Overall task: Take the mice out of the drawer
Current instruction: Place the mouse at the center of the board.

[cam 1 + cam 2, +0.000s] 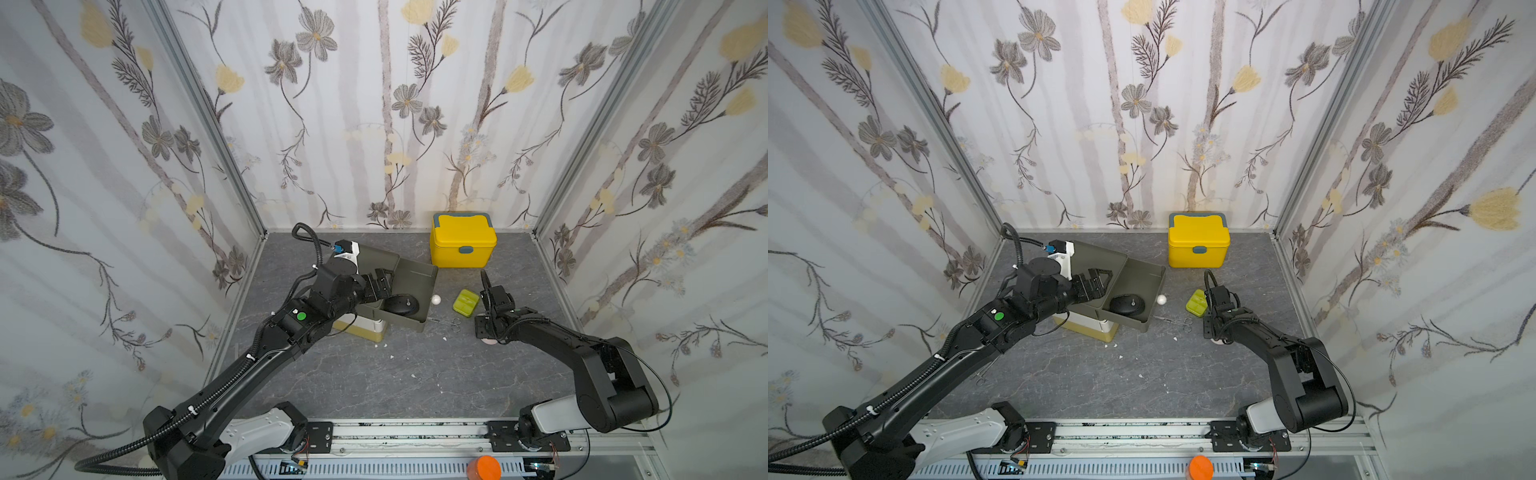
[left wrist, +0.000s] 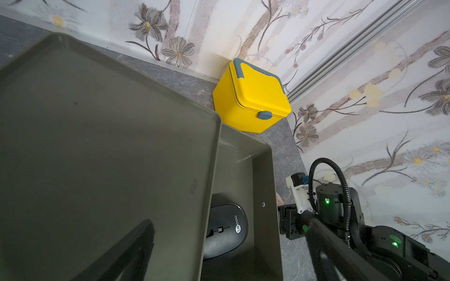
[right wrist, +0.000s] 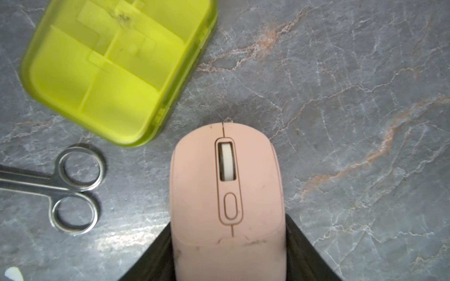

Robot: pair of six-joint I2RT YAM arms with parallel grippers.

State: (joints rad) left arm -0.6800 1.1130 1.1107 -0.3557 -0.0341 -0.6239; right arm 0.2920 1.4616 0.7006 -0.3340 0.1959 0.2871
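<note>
My right tool [image 3: 229, 225] clamped the pink mouse [image 3: 226, 185] low over the desk [image 3: 341, 121], just beside the lime pill box [image 3: 109, 73], probably for set-down. Left tool [image 1: 380, 284] gaped above the black oval mouse [image 1: 401, 305] in the drawer [image 1: 419, 274].

**Camera layout: one overhead stereo pair, plus one camera on each wrist.**
Both top views look steeply down from high above the front rail [image 1: 415, 432] toward the back wall, far enough off to take in the whole grey table [image 1: 374, 374]. The left wrist view sits close over the olive drawer [image 2: 265, 194], facing the yellow box [image 2: 250, 97] by the wall. The right wrist view looks straight down, very near, at the pink mouse [image 3: 226, 194], lime pill box [image 3: 117, 68] and scissors [image 3: 48, 189]. Both top views also show the drawer, box, pill box and scissors.
</note>
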